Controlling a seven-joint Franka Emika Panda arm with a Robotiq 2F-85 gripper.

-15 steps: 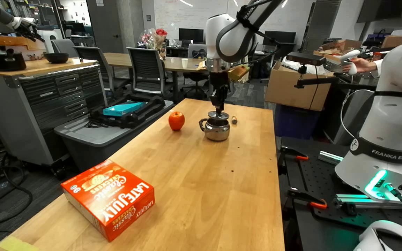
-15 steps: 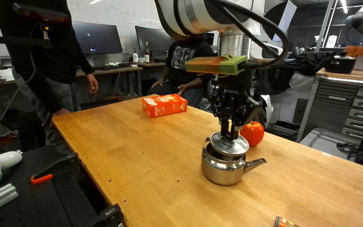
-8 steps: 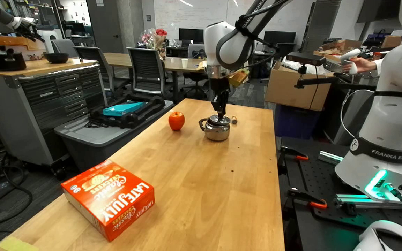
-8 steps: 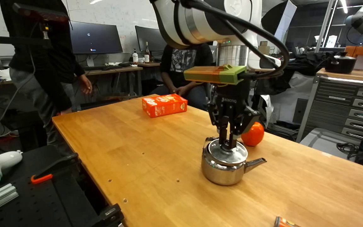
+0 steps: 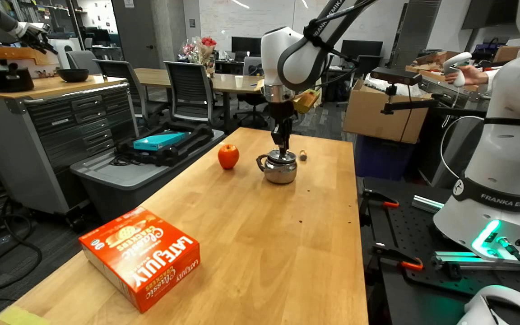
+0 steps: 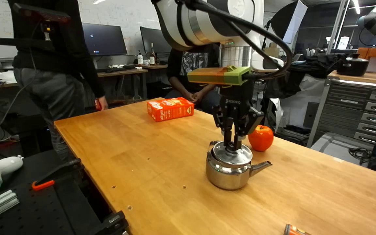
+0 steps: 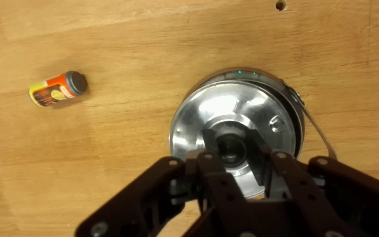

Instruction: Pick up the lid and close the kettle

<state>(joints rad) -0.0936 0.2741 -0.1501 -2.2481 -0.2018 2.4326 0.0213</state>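
Note:
The shiny silver kettle (image 6: 227,179) stands upright on the wooden table, its spout (image 6: 261,167) pointing right in an exterior view. Over its mouth lies the round metal lid (image 6: 225,157), touching the rim but off centre. In the wrist view a dark gap shows between the lid (image 7: 192,113) and the kettle's rim (image 7: 247,75) along the upper right. My gripper (image 6: 233,147) points straight down and is shut on the lid's dark knob (image 7: 231,151), which sits between the two fingers. Whether the lid is fully seated I cannot tell.
A red apple (image 6: 261,138) stands close behind the gripper. A small can-like item (image 7: 56,90) with an orange and yellow label lies near the kettle. The orange cracker box (image 5: 142,253) is farther along the table. Someone stands by the table edge (image 6: 77,118).
My gripper has lowered the lid from above the kettle onto its mouth. Over the last half second gripper, lid and kettle have shifted slightly together. A standing person has moved in the background.

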